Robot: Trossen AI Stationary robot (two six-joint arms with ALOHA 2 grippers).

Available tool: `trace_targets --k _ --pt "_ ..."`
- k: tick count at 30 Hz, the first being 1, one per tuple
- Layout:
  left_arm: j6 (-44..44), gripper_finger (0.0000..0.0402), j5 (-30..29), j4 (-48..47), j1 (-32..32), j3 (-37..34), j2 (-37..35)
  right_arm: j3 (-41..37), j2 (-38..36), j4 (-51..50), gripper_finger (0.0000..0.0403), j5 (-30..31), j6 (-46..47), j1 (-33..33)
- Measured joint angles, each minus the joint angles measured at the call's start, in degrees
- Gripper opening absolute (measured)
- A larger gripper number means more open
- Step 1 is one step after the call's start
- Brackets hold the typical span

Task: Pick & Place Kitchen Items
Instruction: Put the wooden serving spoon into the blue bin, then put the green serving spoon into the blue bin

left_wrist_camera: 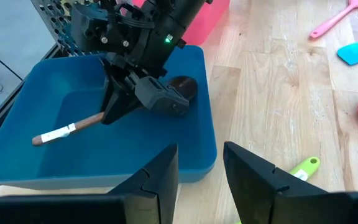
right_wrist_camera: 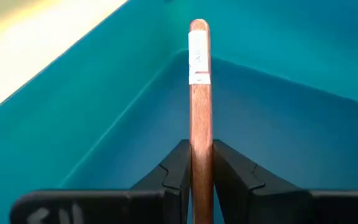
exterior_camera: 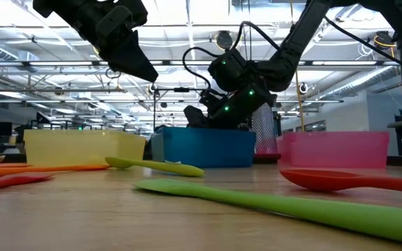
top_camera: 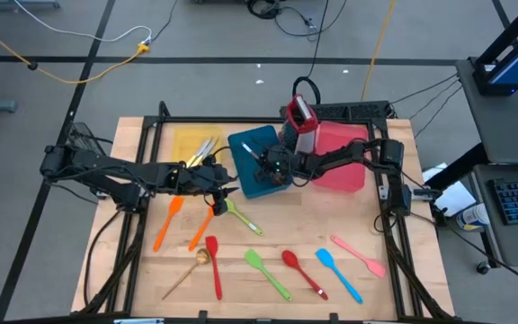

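Wooden spoon (right_wrist_camera: 199,112), round handle, glossy blue tray (left_wrist_camera: 55,124)

– How is the light?
– Bright and even, from ceiling strips seen in the low view; soft shadows under the right gripper (left_wrist_camera: 143,93).
– Any blur?
– The green spatula (exterior_camera: 278,206) nearest the low camera is soft.
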Motion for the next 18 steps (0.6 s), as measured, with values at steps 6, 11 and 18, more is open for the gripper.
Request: trace_targets --k 6,11,18 --pt "0.0 0.0131 0.0 0.0 0.0 0.0 0.0 0.0 0.1 -0.2 0.0065 0.0 -2.5 0.1" --pt "-0.1 0.0131 0.0 0.0 0.0 0.0 0.0 -0.1 0.1 0.3 0.0091 0.0 -2.4 0.1" --pt "-0.1 0.0131 0.0 0.0 0.0 0.0 0.0 -0.2 0.3 3.9 0.01 -0.7 -2.4 0.1"
